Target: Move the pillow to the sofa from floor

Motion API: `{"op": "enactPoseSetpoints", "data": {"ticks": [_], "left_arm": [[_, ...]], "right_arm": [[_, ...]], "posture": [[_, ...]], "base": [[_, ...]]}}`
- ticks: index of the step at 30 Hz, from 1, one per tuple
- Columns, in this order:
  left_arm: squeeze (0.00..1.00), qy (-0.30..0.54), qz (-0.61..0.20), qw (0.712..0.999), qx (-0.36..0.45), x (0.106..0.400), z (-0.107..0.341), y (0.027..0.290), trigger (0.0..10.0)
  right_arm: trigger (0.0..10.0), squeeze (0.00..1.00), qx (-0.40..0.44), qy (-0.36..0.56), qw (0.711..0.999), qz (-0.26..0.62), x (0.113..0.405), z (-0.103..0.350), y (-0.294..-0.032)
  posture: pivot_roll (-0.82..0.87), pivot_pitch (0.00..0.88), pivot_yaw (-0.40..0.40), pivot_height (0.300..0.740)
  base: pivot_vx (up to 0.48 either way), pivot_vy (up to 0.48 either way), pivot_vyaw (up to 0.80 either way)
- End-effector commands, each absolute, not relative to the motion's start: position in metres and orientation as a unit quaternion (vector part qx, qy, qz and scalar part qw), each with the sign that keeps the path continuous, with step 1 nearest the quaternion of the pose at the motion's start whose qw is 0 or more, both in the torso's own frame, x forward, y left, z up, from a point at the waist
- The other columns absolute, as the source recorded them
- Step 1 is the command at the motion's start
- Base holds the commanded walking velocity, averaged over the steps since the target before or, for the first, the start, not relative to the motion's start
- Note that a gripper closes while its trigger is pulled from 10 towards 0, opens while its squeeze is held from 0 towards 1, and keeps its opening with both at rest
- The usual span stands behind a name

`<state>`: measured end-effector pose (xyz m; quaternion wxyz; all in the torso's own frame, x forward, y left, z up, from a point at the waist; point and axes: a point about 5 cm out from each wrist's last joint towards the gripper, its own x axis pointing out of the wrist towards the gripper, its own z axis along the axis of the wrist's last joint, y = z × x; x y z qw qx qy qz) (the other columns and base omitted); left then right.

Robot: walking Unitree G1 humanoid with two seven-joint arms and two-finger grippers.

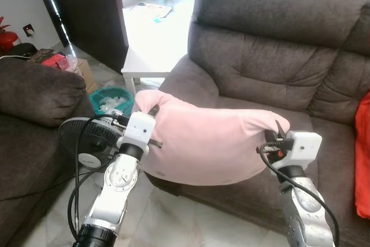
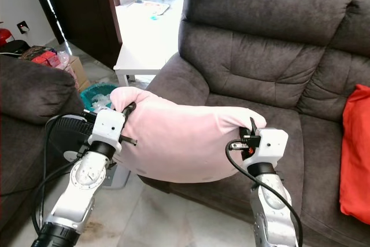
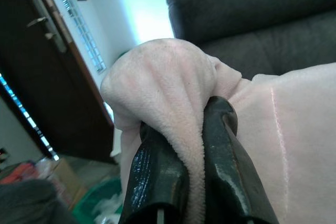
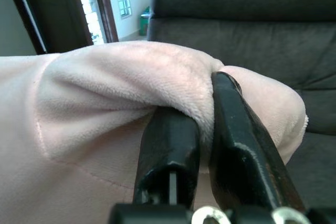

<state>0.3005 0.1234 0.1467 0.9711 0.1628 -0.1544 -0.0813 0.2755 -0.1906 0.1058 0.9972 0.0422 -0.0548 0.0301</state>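
Before sofa, at front edge of seat: pink pillow, held off floor, slung btwn both arms. Left tool clamped on pillow's left corner; fabric pinched btwn fingers. Right tool clamped on right corner, same. Nearby: fan w/ cable, teal basket, white bench, red cushion on seat.

Pillow hid the sofa seat's front edge; red cushion beside it was cropped by frame edge.
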Motion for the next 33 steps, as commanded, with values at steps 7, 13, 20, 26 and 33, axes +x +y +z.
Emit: {"op": "enactPoseSetpoints", "data": {"ticks": [7,13,20,26,33], "left_arm": [[0.0,-0.183,-0.099,0.964,0.166,0.3006,0.1553,0.1158,10.0],[0.0,-0.184,-0.102,0.964,0.164,0.3004,0.1559,0.1147,10.0],[0.0,-0.186,-0.1,0.964,0.162,0.3017,0.158,0.1165,10.0],[0.0,-0.182,-0.091,0.967,0.151,0.2996,0.1572,0.12,10.0],[0.0,-0.186,-0.084,0.968,0.144,0.2984,0.1615,0.1212,10.0]], "right_arm": [[10.0,0.0,0.038,-0.096,0.994,0.032,0.2793,0.1227,-0.1889],[10.0,0.0,0.038,-0.094,0.994,0.033,0.2786,0.122,-0.1881],[10.0,0.0,0.035,-0.096,0.994,0.039,0.2816,0.1236,-0.1862],[10.0,0.0,0.032,-0.092,0.994,0.043,0.2822,0.123,-0.1848],[10.0,0.0,0.025,-0.094,0.994,0.043,0.2815,0.1247,-0.1855]], "posture": [[0.07,0.0,-0.02,0.74],[0.07,0.0,-0.022,0.74],[0.08,0.0,-0.03,0.74],[0.09,0.0,-0.037,0.74],[0.08,0.0,-0.034,0.74]], "base": [[0.0,0.0,-0.8],[0.0,0.0,-0.8],[0.0,0.0,-0.43],[0.0,0.0,0.0],[0.0,0.0,0.0]]}}
